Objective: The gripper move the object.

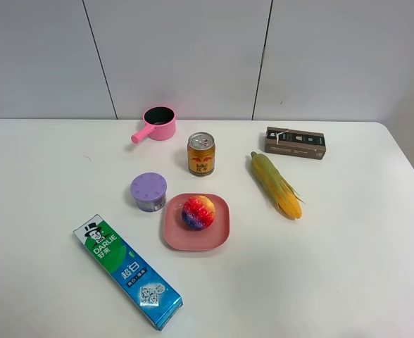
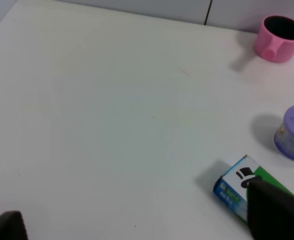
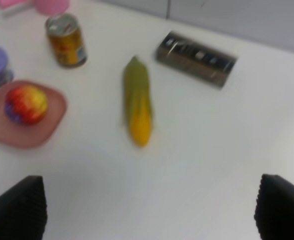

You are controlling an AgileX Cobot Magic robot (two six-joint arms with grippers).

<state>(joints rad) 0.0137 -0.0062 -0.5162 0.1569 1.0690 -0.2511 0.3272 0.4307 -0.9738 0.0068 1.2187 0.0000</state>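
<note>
The rainbow ball [image 1: 198,212] sits on a pink square plate [image 1: 219,238] near the table's middle. It also shows in the right wrist view [image 3: 26,103], on the plate [image 3: 54,122]. Neither arm shows in the exterior high view. My right gripper [image 3: 147,220] is open and empty, its fingertips [image 3: 17,207] spread wide above bare table, well away from the ball. My left gripper [image 2: 137,232] is open and empty over the table's left side, one fingertip [image 2: 277,212] over the end of a toothpaste box.
A green and blue toothpaste box [image 1: 127,270] lies front left. A purple-lidded tub [image 1: 148,191] stands beside the plate, a drink can [image 1: 201,153] behind it. A pink pot [image 1: 159,122] is at the back, a corn cob [image 1: 276,184] and a dark box [image 1: 295,143] to the right.
</note>
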